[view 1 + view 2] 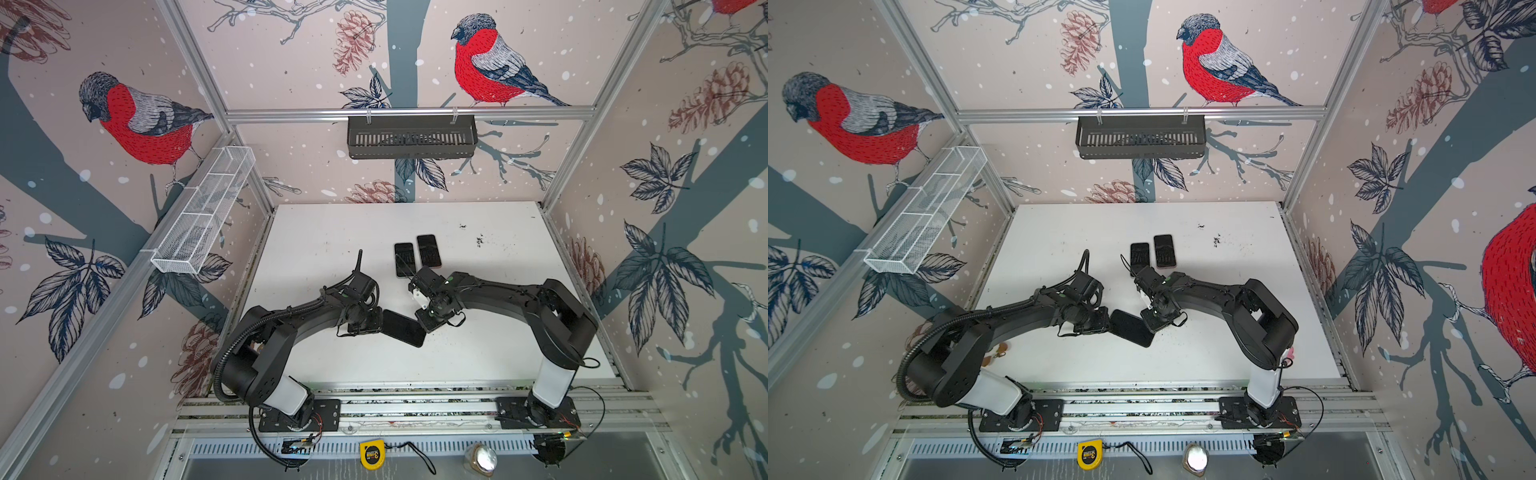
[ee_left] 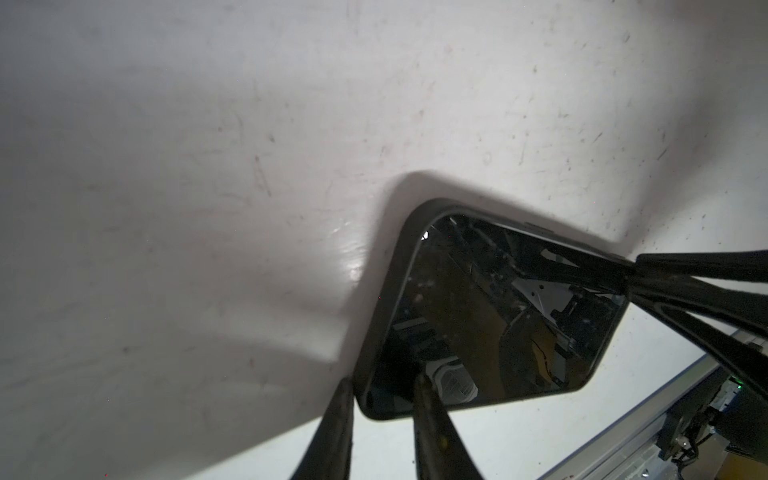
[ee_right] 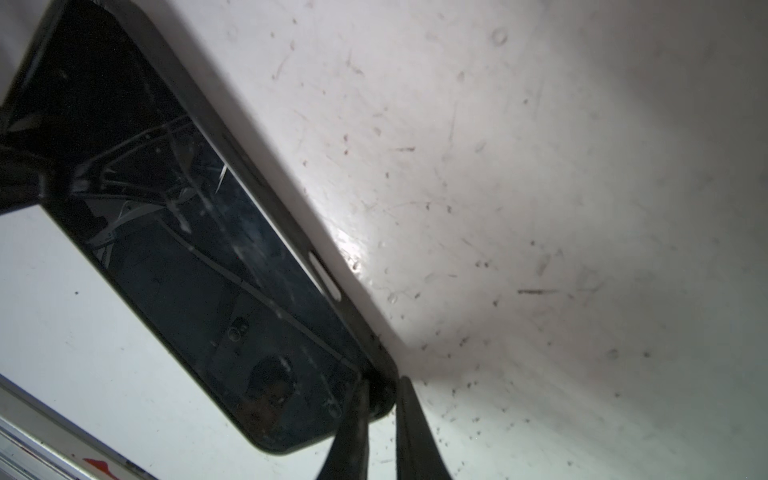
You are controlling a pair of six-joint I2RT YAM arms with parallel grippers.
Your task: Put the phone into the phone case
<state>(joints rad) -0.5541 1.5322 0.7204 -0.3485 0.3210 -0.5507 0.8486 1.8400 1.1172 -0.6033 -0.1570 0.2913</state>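
The left gripper (image 2: 382, 395) straddles one end corner of the phone case (image 2: 384, 299), with one finger on the glass and one outside the rim. The right gripper (image 3: 384, 384) pinches the corner at the case's opposite end with its fingers placed the same way. The phone (image 1: 404, 328) sits screen up inside the case, spanning the gap between both grippers over the white table (image 1: 498, 332). A second phone (image 1: 404, 259) and a third phone (image 1: 428, 250) lie flat beyond the right gripper.

Phone (image 2: 498, 316) screen is glossy black glass, mirror-like w/ smudges. The phone case (image 2: 384, 299) rim round it is matt black, plastic or rubber by the look. Tabletop (image 2: 208, 166) is smooth white w/ a faint sheen, scuffed & speckled; frame rail (image 1: 407, 113) looks like brushed aluminium, mesh basket (image 1: 203, 212) is white-coated wire.
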